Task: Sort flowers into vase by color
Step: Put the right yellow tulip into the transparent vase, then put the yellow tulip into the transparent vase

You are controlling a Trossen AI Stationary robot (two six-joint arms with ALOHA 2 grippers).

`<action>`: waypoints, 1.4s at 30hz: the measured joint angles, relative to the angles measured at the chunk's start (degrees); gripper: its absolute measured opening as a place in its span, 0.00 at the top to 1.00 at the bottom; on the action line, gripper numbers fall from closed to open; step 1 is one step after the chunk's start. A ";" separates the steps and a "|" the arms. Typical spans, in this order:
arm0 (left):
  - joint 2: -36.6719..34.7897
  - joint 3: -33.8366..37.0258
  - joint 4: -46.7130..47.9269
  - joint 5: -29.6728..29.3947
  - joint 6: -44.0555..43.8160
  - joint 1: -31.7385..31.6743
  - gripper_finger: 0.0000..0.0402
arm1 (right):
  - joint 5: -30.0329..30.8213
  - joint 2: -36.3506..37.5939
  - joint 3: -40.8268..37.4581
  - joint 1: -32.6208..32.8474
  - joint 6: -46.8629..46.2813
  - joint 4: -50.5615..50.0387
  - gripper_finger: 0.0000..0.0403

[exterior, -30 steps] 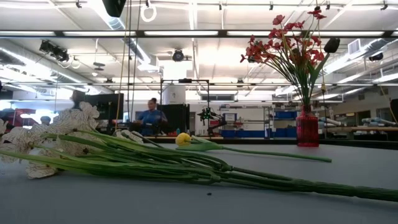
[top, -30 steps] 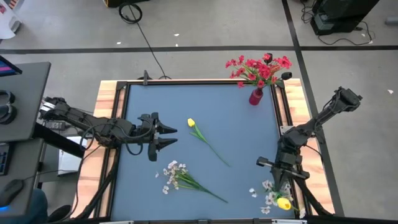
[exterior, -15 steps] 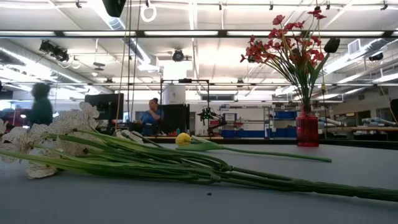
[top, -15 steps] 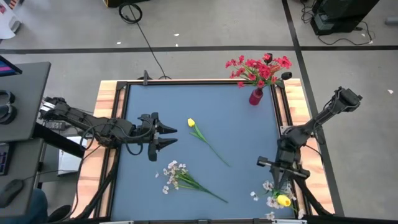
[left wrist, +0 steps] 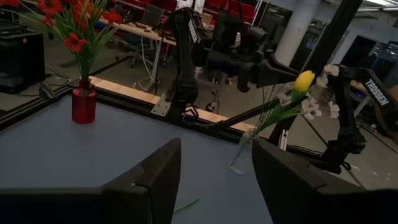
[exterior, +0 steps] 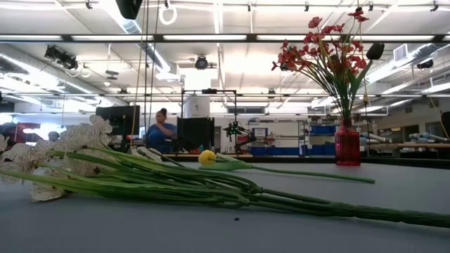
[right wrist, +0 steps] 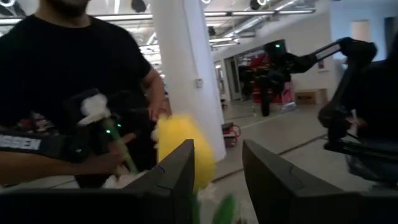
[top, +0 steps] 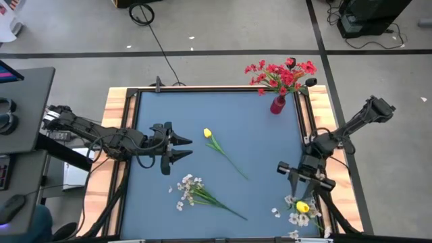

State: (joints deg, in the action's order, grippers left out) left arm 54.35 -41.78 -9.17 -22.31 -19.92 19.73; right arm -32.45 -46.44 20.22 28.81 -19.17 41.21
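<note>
You saw two dark, slender, multi-jointed arms, each ending in a gripper of two tapering black fingers (left wrist: 144, 186). Black cables ran along the left arm (top: 88, 131). The right arm (top: 347, 131) bore white "TROSSEN" lettering.

The table (top: 263, 145) has a flat slate-blue top inside a pale wooden frame. A translucent red vase (top: 277, 104) carries red blossoms (top: 282, 73) on green stems. A lone tulip (top: 207, 133) is yellow with a green stem, and the spray (top: 186, 190) nearby is white over green. The clear vase (left wrist: 241, 154) holds a yellow tulip head (left wrist: 304, 80) and white blooms (left wrist: 323, 90). Both arms are black. The person (right wrist: 68, 81) wears black.
</note>
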 joint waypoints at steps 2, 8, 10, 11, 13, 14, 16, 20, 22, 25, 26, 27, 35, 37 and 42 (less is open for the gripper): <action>0.00 0.02 0.01 -0.02 0.00 0.01 0.49 | 0.03 0.00 1.87 -0.95 1.12 -3.15 0.64; 0.02 0.00 0.05 0.00 0.00 0.00 0.49 | 2.52 0.00 6.82 -4.45 2.52 -10.44 0.64; 0.00 0.02 0.00 0.00 0.00 0.00 0.49 | 3.65 0.00 8.41 -5.66 2.62 -12.47 0.64; 0.00 0.01 0.03 -0.02 0.00 0.01 0.49 | 4.84 0.00 9.27 -6.15 2.44 -14.03 0.64; 0.00 0.02 0.00 0.00 0.00 0.00 0.49 | 7.95 -0.04 11.10 -7.09 2.24 -18.62 0.64; 0.00 0.01 0.01 -0.01 0.00 0.02 0.49 | 9.65 -0.30 12.15 -7.54 2.24 -21.36 0.64; 0.00 0.02 0.01 -0.02 0.00 0.00 0.49 | 12.96 -1.19 14.46 -8.47 2.26 -26.88 0.64; 0.00 0.02 0.00 0.00 0.00 0.01 0.49 | 19.61 -5.01 19.65 -10.53 0.69 -35.99 0.64; 0.01 0.01 0.00 -0.02 0.00 0.01 0.49 | 23.03 -7.86 22.19 -11.68 -0.71 -39.71 0.64; 0.00 0.02 0.00 -0.02 0.00 0.02 0.49 | 26.59 -12.79 25.64 -13.59 -2.66 -43.95 0.64; 0.02 0.02 0.00 -0.02 0.00 0.00 0.49 | 27.75 -14.59 26.86 -14.30 -3.85 -45.28 0.64; 0.00 0.01 0.05 -0.02 0.00 0.02 0.49 | 28.76 -16.32 27.93 -15.04 -5.16 -46.56 0.65; 0.01 0.02 0.04 -0.01 0.00 0.01 0.49 | 32.31 -30.67 33.68 -22.73 -15.42 -56.97 0.65; 0.01 0.00 -0.01 0.00 0.00 0.00 0.49 | 31.09 -34.67 34.46 -24.65 -17.10 -57.59 0.65; 0.00 0.02 0.02 -0.02 0.00 0.02 0.49 | 28.75 -45.22 38.26 -27.84 -18.09 -59.05 0.65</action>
State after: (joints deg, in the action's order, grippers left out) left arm 54.35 -41.76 -9.16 -22.33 -19.92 19.75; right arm -3.70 -91.66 58.48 0.97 -37.26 -17.84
